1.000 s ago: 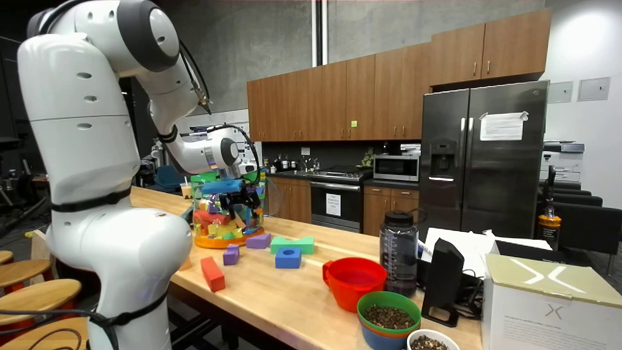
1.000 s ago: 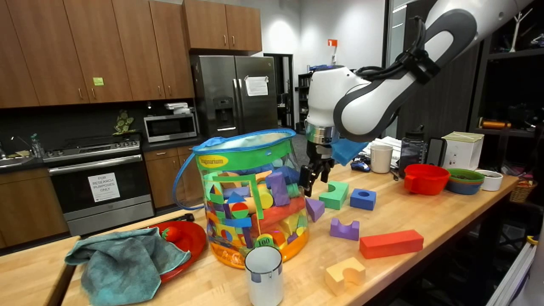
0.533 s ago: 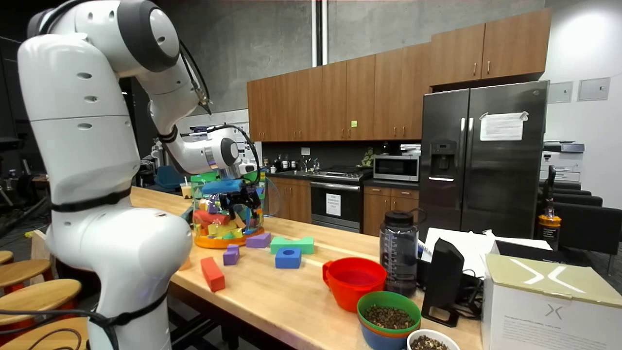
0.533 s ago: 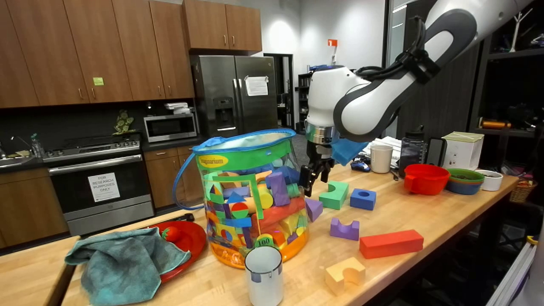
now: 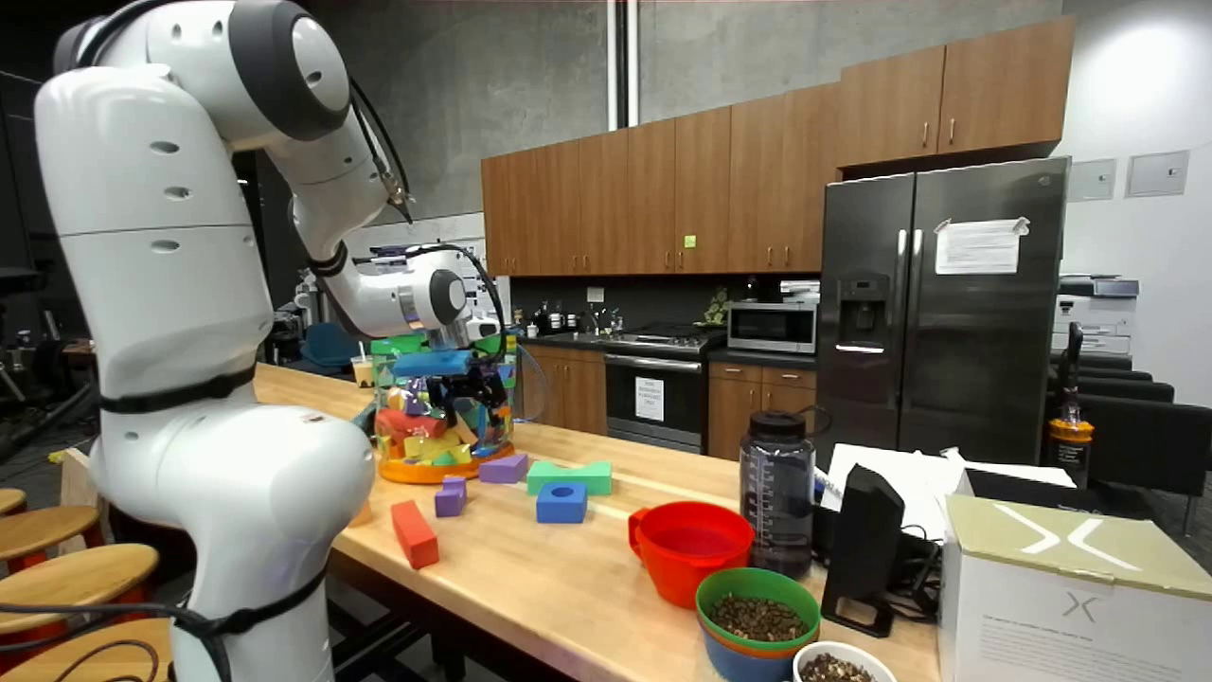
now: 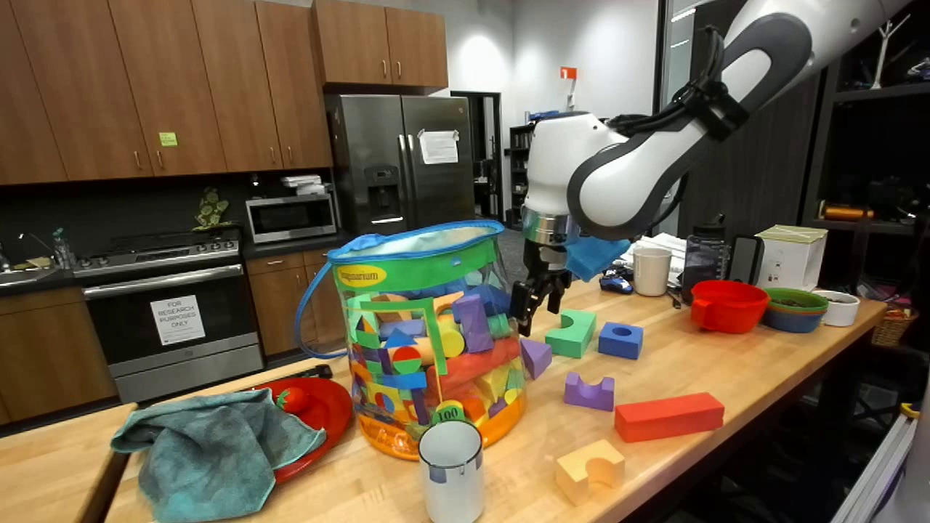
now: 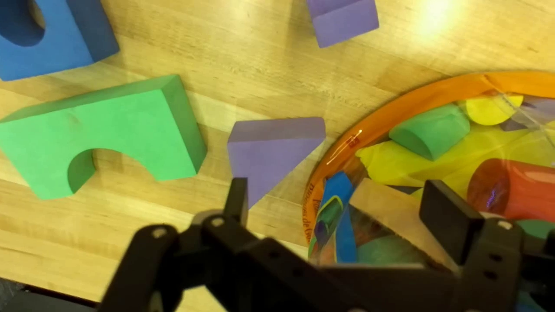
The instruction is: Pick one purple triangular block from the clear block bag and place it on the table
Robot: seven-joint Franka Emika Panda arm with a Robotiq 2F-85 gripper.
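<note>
- Position: the purple triangular block [image 7: 266, 162] lies on the worktop [image 5: 587, 578], outside the clear block bag [image 6: 429, 274], just beside its orange base. In the wrist view one finger of the hand [image 7: 339, 207] covers part of its lower end; contact cannot be told.
- Hand: fingers spread wide apart. In an exterior view it hangs above the block, close by the bag wall; whether it meets the plastic cannot be told.
- Orientation: the block lies flat, triangular face up. In the wrist view one corner points right, towards the bag; another points down.
- Long axis: the longest edge slants from lower left to upper right there, facing the bag.
- Neighbours, wrist view, left to right: blue block [image 7: 56, 47] with a hole, green arch block [image 7: 119, 121], the triangular block, purple notched block [image 7: 344, 21] near the upper edge.
- Worktop: pale wood. In an exterior view, left to right: teal cloth [image 6: 218, 450] partly over a red plate [image 6: 338, 414], tomato [image 6: 293, 400] on the plate, bag upright with multicoloured blocks [image 6: 472, 367] inside, white mug [image 6: 454, 483] before it, tan arch block [image 6: 575, 468], red rectangular block [image 6: 668, 418], red bowl [image 6: 730, 312].
- Room, same view: range [image 6: 116, 319] bearing a paper sign [image 6: 177, 319], microwave [image 6: 292, 216], refrigerator [image 6: 360, 138], brown cabinets [image 6: 87, 87] overhead.
</note>
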